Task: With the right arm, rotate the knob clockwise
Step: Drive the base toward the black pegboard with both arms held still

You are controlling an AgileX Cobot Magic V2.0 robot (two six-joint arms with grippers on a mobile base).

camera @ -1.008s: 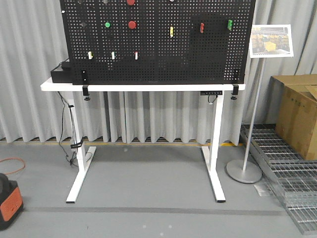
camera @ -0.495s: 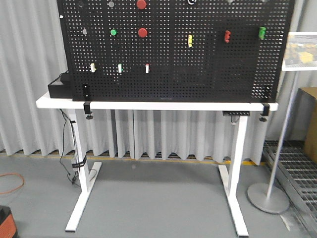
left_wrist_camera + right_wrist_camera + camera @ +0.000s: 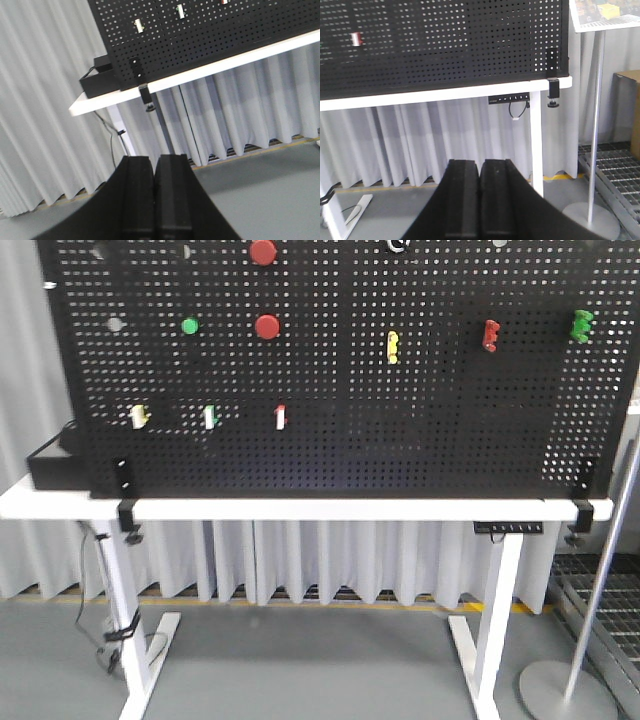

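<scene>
A black pegboard [image 3: 340,390] stands on a white table [image 3: 300,508]. It carries two round red knobs [image 3: 267,327], a round green knob [image 3: 190,326], three small white switches [image 3: 209,417] and yellow [image 3: 393,347], red [image 3: 490,335] and green [image 3: 581,325] handles. Neither arm shows in the front view. My right gripper [image 3: 480,162] is shut and empty, low and well short of the board [image 3: 445,45]. My left gripper [image 3: 155,159] is shut and empty, also far from the board [image 3: 200,35].
A black box [image 3: 55,465] sits on the table's left end. A sign stand [image 3: 594,150] with a round base stands right of the table, with a metal grate [image 3: 615,165] and a cardboard box [image 3: 632,110] beyond. Clamps [image 3: 553,90] hold the board.
The front view has come closer to the pegboard, which now fills the upper frame; the orange cable and sign board have slid out of view.
</scene>
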